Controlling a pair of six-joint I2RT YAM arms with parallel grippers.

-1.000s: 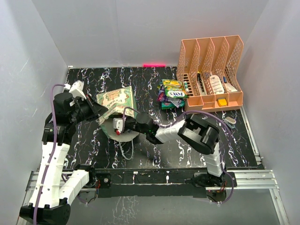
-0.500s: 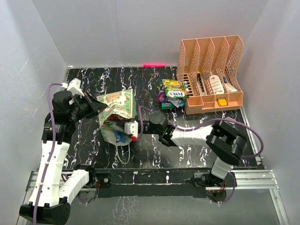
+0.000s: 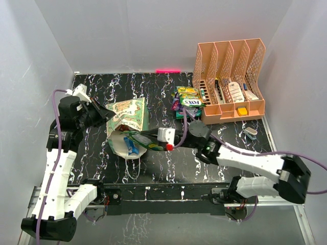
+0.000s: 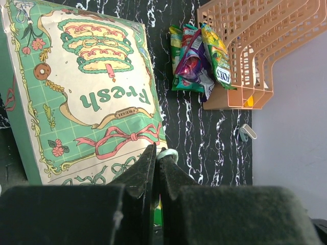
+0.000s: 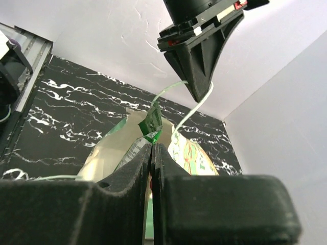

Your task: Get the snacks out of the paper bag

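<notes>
The paper bag [image 3: 129, 111] lies on its side, mouth toward the near edge, its "Fresh" panel [image 4: 97, 97] facing up. My left gripper [image 3: 104, 113] [image 4: 158, 153] is shut on the bag's white string handle [image 4: 168, 153] [image 5: 190, 108] and holds it up. At the bag's mouth, my right gripper [image 3: 147, 141] [image 5: 152, 148] is shut on a green snack packet [image 5: 153, 122] [image 3: 139, 138]. A blue packet [image 3: 131, 146] shows inside the pale mouth [image 5: 110, 153]. Several snacks [image 3: 187, 102] [image 4: 196, 58] are piled beside the organizer.
A peach mesh file organizer [image 3: 230, 76] [image 4: 245, 46] with small bottles and boxes stands at the back right. A small grey clip [image 3: 251, 133] [image 4: 247, 132] lies on the black marbled table [image 3: 168, 168] in front of it. White walls close in on three sides.
My right arm has drawn back to the right from deep in the bag's mouth, bringing the green packet with it. The left gripper kept hold of the handle, and the bag's mouth has opened wider.
</notes>
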